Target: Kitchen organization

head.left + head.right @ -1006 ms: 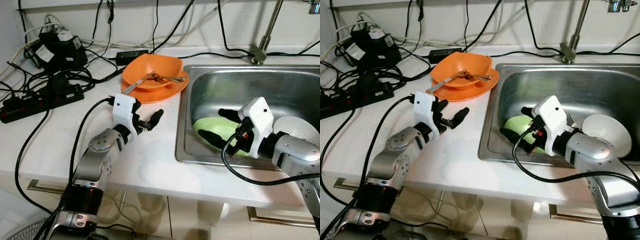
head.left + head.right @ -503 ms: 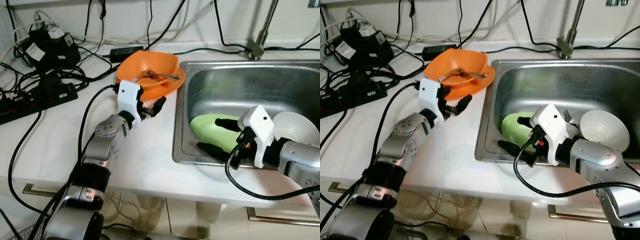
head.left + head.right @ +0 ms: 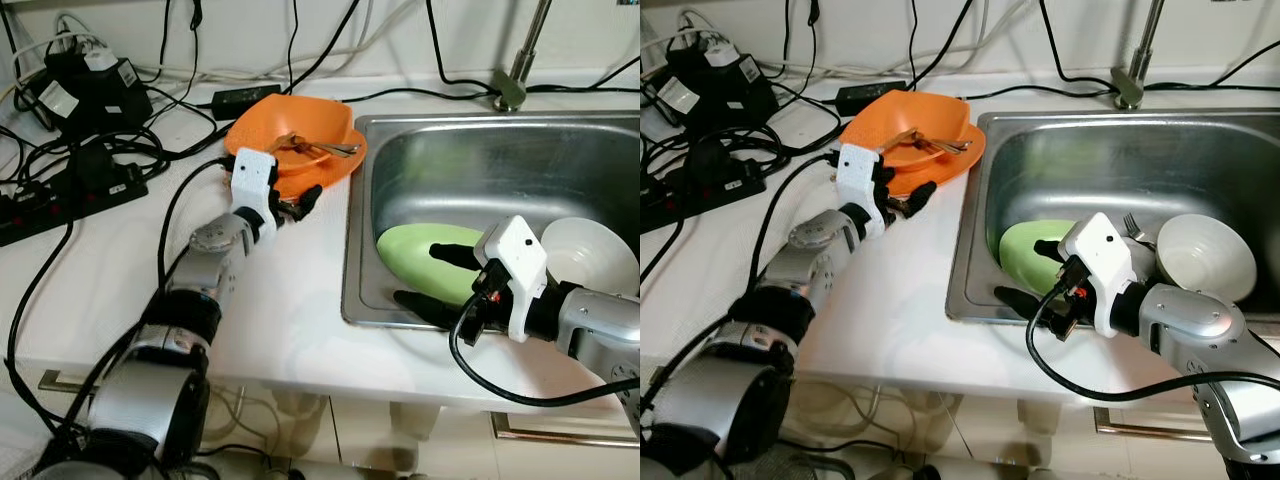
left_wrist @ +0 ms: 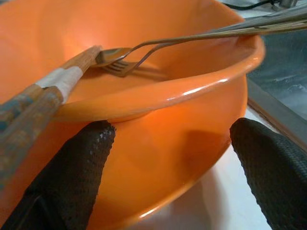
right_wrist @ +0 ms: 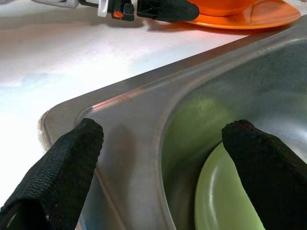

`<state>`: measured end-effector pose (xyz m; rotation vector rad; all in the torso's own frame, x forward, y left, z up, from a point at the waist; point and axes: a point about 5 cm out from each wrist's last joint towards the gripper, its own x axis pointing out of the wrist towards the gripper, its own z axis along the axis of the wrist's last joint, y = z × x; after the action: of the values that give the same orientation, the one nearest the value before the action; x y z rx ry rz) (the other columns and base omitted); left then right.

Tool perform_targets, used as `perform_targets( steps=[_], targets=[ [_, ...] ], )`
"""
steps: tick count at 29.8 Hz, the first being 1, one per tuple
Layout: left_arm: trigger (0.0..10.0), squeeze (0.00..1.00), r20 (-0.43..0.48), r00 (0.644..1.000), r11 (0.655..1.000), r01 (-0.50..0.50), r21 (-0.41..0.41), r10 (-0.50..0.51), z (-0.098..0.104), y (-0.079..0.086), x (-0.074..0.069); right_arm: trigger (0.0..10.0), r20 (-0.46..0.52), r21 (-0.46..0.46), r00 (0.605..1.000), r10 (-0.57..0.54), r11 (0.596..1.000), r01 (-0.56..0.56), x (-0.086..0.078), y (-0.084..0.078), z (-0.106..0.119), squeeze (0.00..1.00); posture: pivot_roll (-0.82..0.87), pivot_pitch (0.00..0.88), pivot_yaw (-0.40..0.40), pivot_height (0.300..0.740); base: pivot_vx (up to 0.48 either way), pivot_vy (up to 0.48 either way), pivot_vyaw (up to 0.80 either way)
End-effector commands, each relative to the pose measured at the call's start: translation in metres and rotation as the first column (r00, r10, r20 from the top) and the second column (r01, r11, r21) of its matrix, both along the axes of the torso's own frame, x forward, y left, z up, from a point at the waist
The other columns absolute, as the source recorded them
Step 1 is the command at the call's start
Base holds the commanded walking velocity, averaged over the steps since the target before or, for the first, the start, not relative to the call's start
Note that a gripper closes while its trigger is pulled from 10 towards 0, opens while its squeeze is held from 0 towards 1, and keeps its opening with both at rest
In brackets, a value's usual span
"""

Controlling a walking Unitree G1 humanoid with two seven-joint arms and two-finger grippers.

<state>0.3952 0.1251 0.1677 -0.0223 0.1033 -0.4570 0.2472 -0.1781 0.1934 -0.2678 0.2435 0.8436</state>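
The left pincer (image 3: 293, 203), fingers spread, reaches the orange bowl (image 3: 296, 135) stacked on an orange plate (image 3: 958, 165) on the white counter (image 3: 120, 260). The right pincer (image 3: 432, 273), also spread, straddles the steel sink's (image 3: 470, 160) near rim beside a green plate (image 3: 425, 253). Black cables (image 3: 60, 150) clutter the back wall.

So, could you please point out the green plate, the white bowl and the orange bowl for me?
green plate (image 3: 420, 252), left eye view, on its bare upper face in the sink.
white bowl (image 3: 1205, 255), right eye view, on its inner hollow.
orange bowl (image 4: 182, 143), left wrist view, on its outer wall below the rim.
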Motion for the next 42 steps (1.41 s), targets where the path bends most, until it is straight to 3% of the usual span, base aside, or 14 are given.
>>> perform_targets(
  steps=[1,10,15,20,27,34,42],
  targets=[
    [10.0,0.0,-0.028,1.0,1.0,-0.006,-0.015,0.006,0.002,0.009,0.002,10.0,0.023,-0.001,0.999,0.028,1.0,-0.028,-0.001,0.006,0.005,0.0,-0.25,0.1,0.135,0.74,0.0,0.0,0.0],
    [10.0,0.0,-0.19,0.969,0.979,0.18,0.095,-0.159,-0.016,0.013,-0.003,10.0,0.026,0.007,0.999,0.038,0.999,-0.038,-0.001,0.012,0.002,0.0,-0.24,0.095,0.147,0.74,0.0,0.0,0.0],
    [10.0,0.0,-0.236,0.945,0.964,0.252,0.088,-0.225,-0.02,0.01,-0.007,10.0,0.029,0.006,0.999,0.039,0.999,-0.039,-0.001,0.012,0.0,0.0,-0.24,0.093,0.151,0.74,0.0,0.0,0.0],
    [10.0,0.0,-0.301,0.891,0.924,0.376,0.07,-0.34,-0.028,0.005,-0.014,10.0,0.03,0.01,0.999,0.04,0.999,-0.041,-0.001,0.014,-0.001,0.0,-0.23,0.091,0.151,0.74,0.0,0.0,0.0],
    [10.0,0.0,-0.312,0.854,0.887,0.457,0.066,-0.417,-0.023,0.007,-0.018,10.0,0.037,0.014,0.999,0.039,0.999,-0.039,0.002,0.015,-0.002,0.0,-0.22,0.089,0.152,0.74,0.0,0.0,0.0],
    [10.0,0.0,-0.308,0.843,0.874,0.481,0.066,-0.441,-0.018,0.012,-0.019,10.0,0.039,0.018,0.999,0.038,0.999,-0.039,0.003,0.017,-0.002,0.0,-0.21,0.087,0.154,0.74,0.0,0.0,0.0],
    [10.0,0.0,-0.314,0.787,0.816,0.575,0.062,-0.531,-0.015,0.01,-0.031,10.0,0.045,0.021,0.998,0.038,0.999,-0.039,0.006,0.019,-0.003,0.0,-0.2,0.08,0.15,0.74,0.0,0.0,0.0]
  ],
)
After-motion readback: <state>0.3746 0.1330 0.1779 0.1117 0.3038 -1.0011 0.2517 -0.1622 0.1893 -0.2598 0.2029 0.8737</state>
